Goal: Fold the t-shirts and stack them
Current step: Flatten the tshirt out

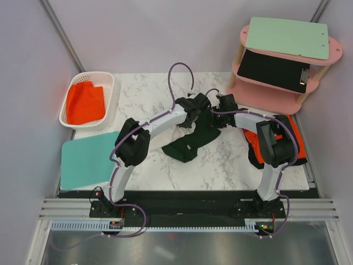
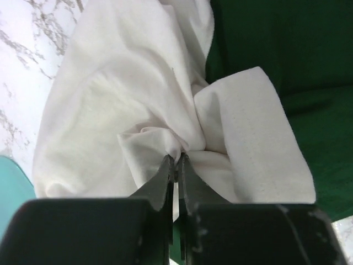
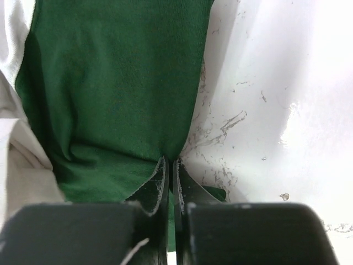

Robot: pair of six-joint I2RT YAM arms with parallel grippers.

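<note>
My left pincer (image 2: 176,158) is closed tight on the cream-white t-shirt (image 2: 121,94). The two fingers pinch a gathered fold of the cloth between their tips, and the wrinkles run toward this point. My right pincer (image 3: 170,161) is closed too. It holds the edge of the dark green t-shirt (image 3: 116,83), just where the green cloth meets the bare marble bench (image 3: 265,83).

The two t-shirts lie together in the middle of the bench, between my two arms. In my left wrist view the cream-white one touches the green one, which shows to the right of it. In my right wrist view a little cream-white cloth shows at the left edge, beside the green. From above, the green t-shirt is crumpled, not flat, and one part of it reaches toward the near left. Both pincers are near each other at the far side of this heap.

At the far left corner stands a white basket (image 1: 95,74) with an orange cloth (image 1: 85,104) in it. Nearer, at the left edge, lies a teal board (image 1: 85,161). At the far right stands a pink shelf (image 1: 274,84) with three levels: a pale green board (image 1: 287,37) on top, a black board (image 1: 273,69) below. At the right edge, partly under my right arm, lies an orange and black cloth (image 1: 297,138).
</note>
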